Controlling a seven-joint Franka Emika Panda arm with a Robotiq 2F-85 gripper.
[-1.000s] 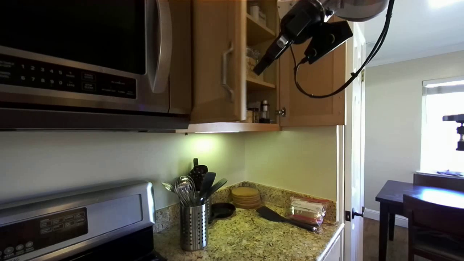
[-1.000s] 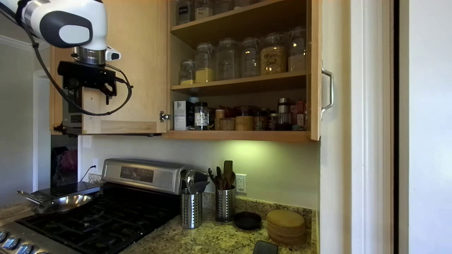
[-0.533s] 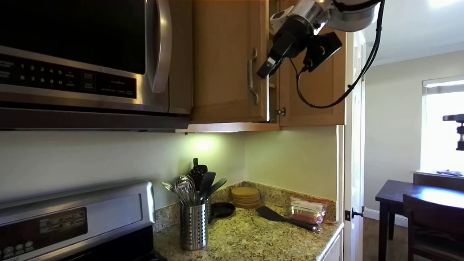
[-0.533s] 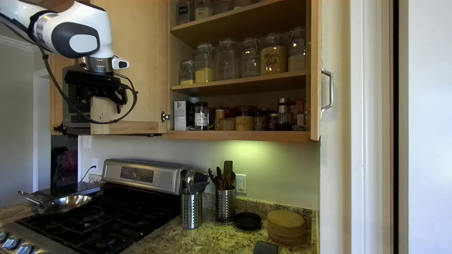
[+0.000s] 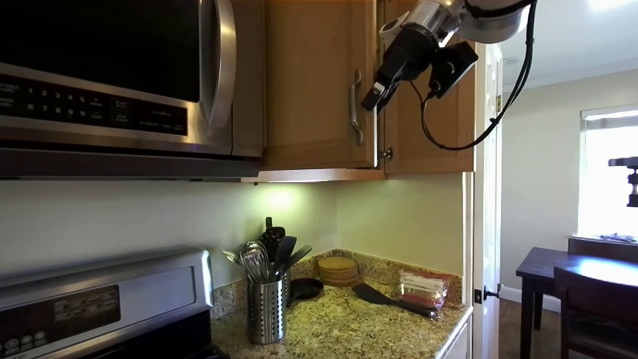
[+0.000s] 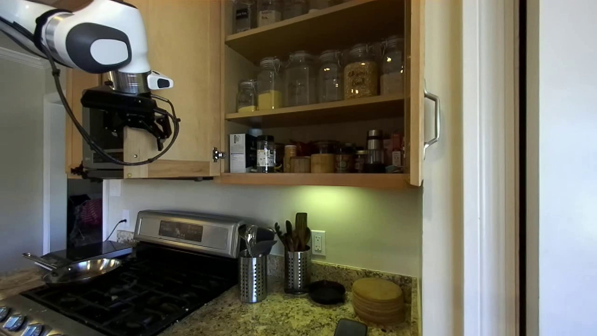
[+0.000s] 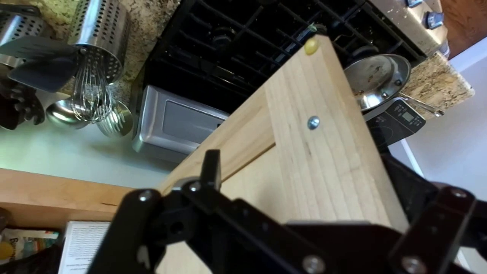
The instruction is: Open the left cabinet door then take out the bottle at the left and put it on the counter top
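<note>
The left cabinet door [image 5: 309, 94] stands swung open, its bar handle [image 5: 353, 109] on the outer face. Its inner face shows in an exterior view [image 6: 186, 93] and the wrist view [image 7: 312, 167]. My gripper [image 5: 375, 102] is open at the door's free edge. In the wrist view, one finger [image 7: 211, 167] is on the inner side; the other shows past the door's edge. I cannot tell whether they touch it. The dark bottle [image 6: 266, 154], black-capped with a pale label, stands upright at the left of the lowest shelf beside a white box. The granite counter top [image 5: 344, 324] lies below.
The right cabinet door [image 5: 428, 109] is open too. Glass jars [image 6: 301, 77] and smaller containers fill the shelves. A microwave [image 5: 124, 89] adjoins the cabinet. Utensil holders [image 6: 253, 277], round boards [image 6: 378, 298] and a spatula [image 5: 371, 294] lie on the counter beside the stove [image 6: 140, 289].
The left door has swung partway back toward closed, now hiding the shelves in an exterior view. My gripper has come down over the door's edge and moved with it, slowing lately.
</note>
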